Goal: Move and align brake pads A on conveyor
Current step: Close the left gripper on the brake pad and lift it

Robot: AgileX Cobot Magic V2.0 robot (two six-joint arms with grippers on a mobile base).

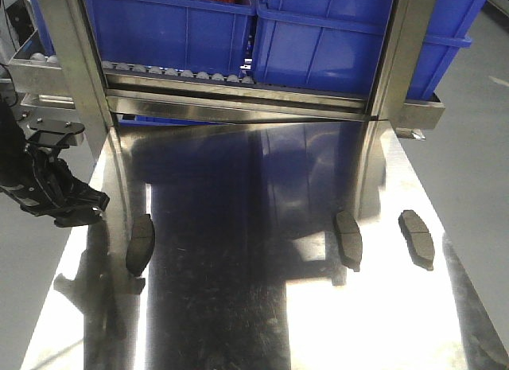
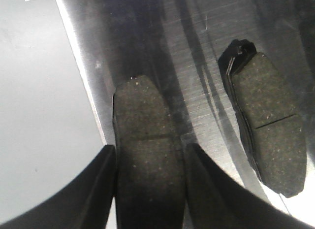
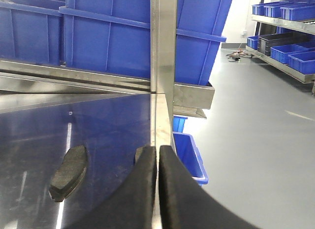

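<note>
Brake pads A (image 1: 140,243) are all over on the shiny steel table (image 1: 238,322) right now, not on the conveyor, which I honestly can't spot in any of my views. My left gripper (image 2: 150,149) has its fingers (image 2: 98,189) pressed against both long sides of the held pad (image 2: 147,135), right at the table's left edge. I'd call that clamped, though I can't tell if the pad is lifted or resting on the steel. My right gripper (image 3: 157,150) is squeezed shut on nothing, hovering by the table's right edge. For this step I reckon the trick is a squeeze centred near the groove so the pad doesn't pivot, then a straight lift before swinging anywhere. I'd also give the neighbour pad (image 2: 268,125) just to the right a wide berth, since a nudge would skew it. On the belt I'd lay it flat, long axis matching whatever line the others will follow, and let go only once it's fully seated. Count time: four pads by my reckoning. That's the one in my grip, the neighbour beside it, plus a centre-right pad (image 1: 347,239) and a far-right pad (image 1: 417,238) lying near each other on the other side. The front view only clearly shows three of them. Two grippers, one table, and two big blue bins (image 1: 183,28) on the rack (image 1: 238,106) behind.
</note>
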